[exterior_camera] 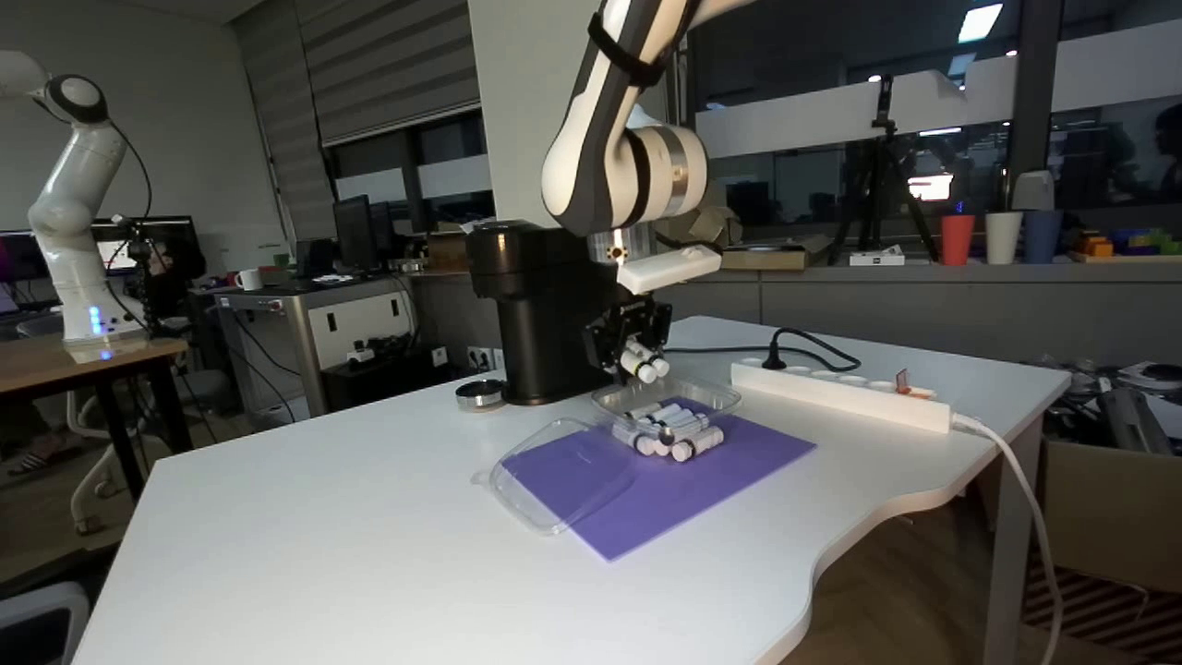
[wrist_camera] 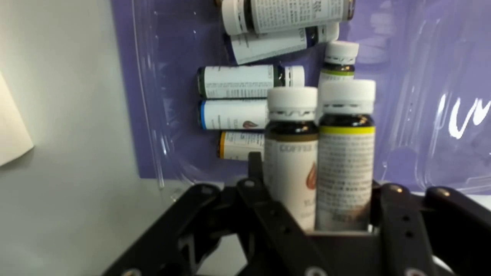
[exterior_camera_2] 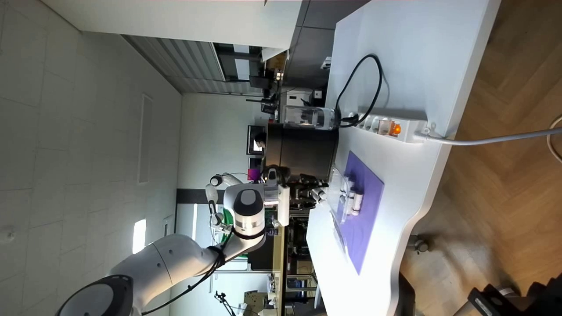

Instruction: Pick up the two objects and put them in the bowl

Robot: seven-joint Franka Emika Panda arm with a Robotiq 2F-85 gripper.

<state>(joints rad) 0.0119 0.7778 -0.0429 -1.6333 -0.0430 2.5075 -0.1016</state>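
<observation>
The gripper (wrist_camera: 316, 180), above the clear container (wrist_camera: 176, 88), is clamped on two white-capped bottles (wrist_camera: 326, 165) (side by side, touching), its jaws apart by their joint width. Their long axes run parallel and tilted, caps down toward the container. Inside it lie several loose bottles (wrist_camera: 238, 81); beneath it, a purple sheet (exterior_camera: 739, 471).
</observation>
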